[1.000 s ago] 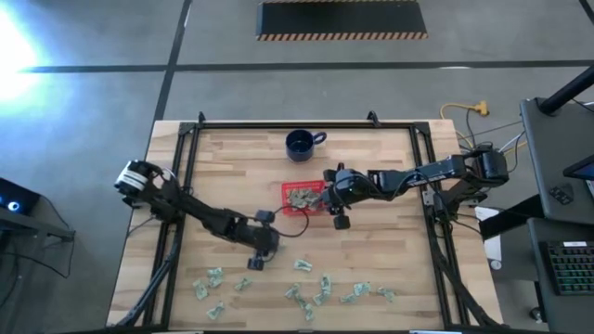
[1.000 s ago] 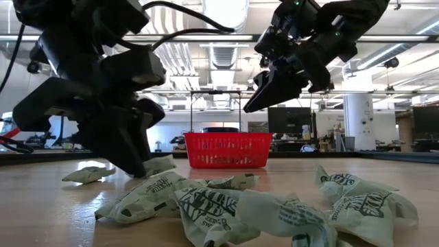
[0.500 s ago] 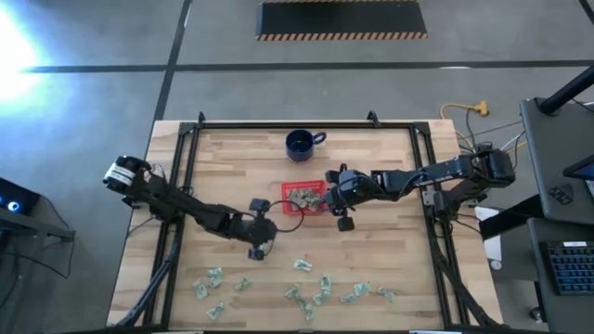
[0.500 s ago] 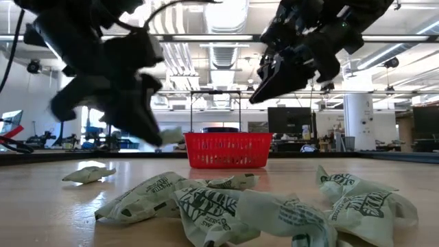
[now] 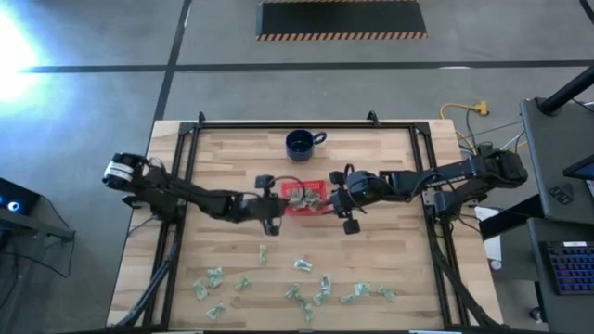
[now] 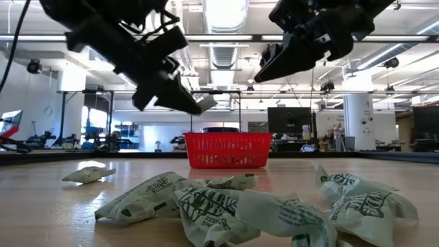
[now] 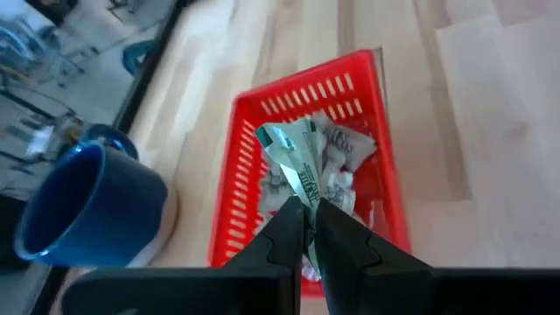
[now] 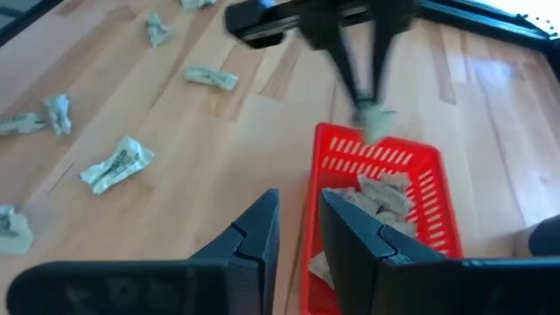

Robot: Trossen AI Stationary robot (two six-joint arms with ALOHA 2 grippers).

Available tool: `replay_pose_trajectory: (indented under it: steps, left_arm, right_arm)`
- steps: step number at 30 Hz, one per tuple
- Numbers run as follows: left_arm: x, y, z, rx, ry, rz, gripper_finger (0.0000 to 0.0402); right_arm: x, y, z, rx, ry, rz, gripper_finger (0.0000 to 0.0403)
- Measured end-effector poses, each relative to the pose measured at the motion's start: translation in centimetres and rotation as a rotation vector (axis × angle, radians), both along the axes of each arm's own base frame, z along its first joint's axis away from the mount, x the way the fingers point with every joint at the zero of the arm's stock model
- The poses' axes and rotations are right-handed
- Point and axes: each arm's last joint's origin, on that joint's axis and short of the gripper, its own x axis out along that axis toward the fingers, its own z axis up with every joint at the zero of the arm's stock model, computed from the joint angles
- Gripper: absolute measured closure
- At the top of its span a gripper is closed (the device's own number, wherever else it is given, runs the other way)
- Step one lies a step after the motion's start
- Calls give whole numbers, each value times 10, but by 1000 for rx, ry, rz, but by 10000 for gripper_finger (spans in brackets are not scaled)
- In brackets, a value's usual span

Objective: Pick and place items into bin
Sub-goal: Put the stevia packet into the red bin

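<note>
The left gripper [image 5: 272, 206] hangs in the air at the left edge of the bin [image 5: 319, 186], its fingers clenched on a single pale green wrapper [image 7: 297, 166] that sticks out past the fingertips; from the left wrist camera that wrapper dangles right over the red basket, which already holds several crumpled pieces [image 7: 341, 162]. The step in hand looks like the drop, and doing it well means bringing the pinched wrapper fully inside the red walls before letting go, since the piece is light and could flutter or cling to a finger. A slightly lower release, close above the pile, should keep it from drifting over the rim toward the dark blue mug [image 5: 299, 143] that stands just behind the bin. The right gripper [image 5: 345, 206] waits off the opposite, right edge of the bin, fingers a little apart and empty as far as its own wrist camera shows, so the left arm should stay on its own side of the basket to avoid a brush between the two. The rest of the wrappers [image 5: 303, 289] lie scattered along the near part of the table [image 5: 390, 250], well apart from the bin, so many more trips remain
</note>
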Motion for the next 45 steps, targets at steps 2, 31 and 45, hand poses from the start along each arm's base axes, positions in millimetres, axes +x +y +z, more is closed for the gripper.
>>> replay_pose_trajectory:
  steps: [2,31,45]
  left_arm:
    - [1,8,-1,-20,8,-1,392]
    - [6,11,3,-106,46,-173,261]
    - [-23,-22,44,-364,-24,-490,261]
  right_arm:
    - [0,1,-1,0,5,4,333]
    - [-8,21,-13,97,154,-1,328]
    - [-11,33,-14,92,168,24,335]
